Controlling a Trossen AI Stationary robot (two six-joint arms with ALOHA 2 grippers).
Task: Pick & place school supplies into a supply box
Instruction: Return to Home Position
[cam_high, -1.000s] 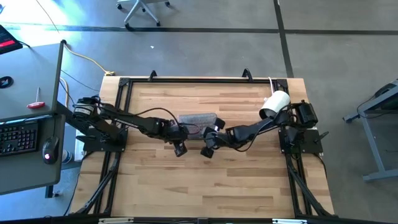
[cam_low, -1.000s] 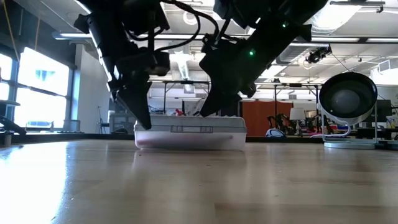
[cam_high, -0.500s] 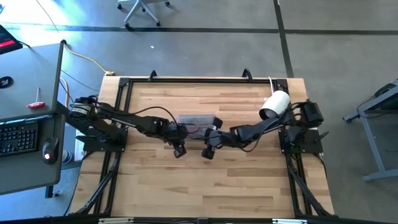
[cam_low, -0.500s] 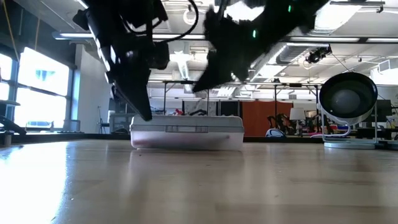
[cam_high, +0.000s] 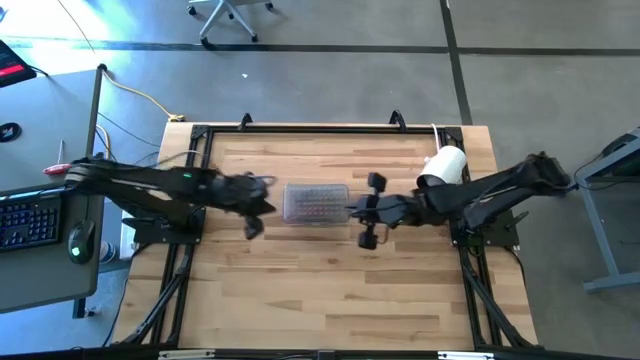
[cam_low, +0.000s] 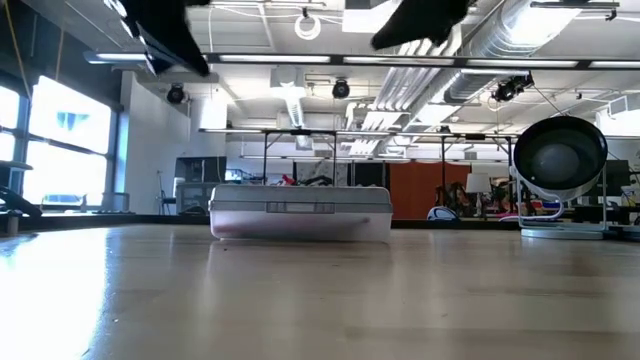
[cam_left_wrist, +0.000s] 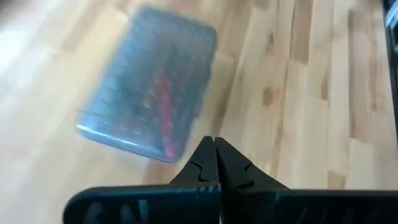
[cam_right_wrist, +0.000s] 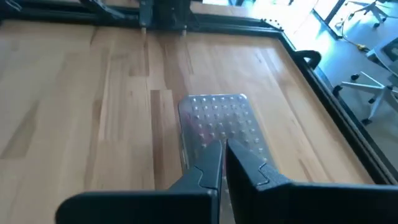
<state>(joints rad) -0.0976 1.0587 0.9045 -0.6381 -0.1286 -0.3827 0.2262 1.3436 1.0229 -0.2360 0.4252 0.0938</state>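
While the supply box lies shut between them, both sets of jaws sit pressed together, empty; left gripper or right gripper could clip it if swung low

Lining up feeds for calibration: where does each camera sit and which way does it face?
High: above the table, facing straight down; left arm and right arm flank the box.
Low: at tabletop height, facing level toward the room; box side-on, arm bits at top.
Left wrist: on the left arm, looking past the shut left gripper at the box.
Right wrist: on the right arm, looking past the shut right gripper at the box.
Shared: all see the box; high and low share the white cup-like thing.
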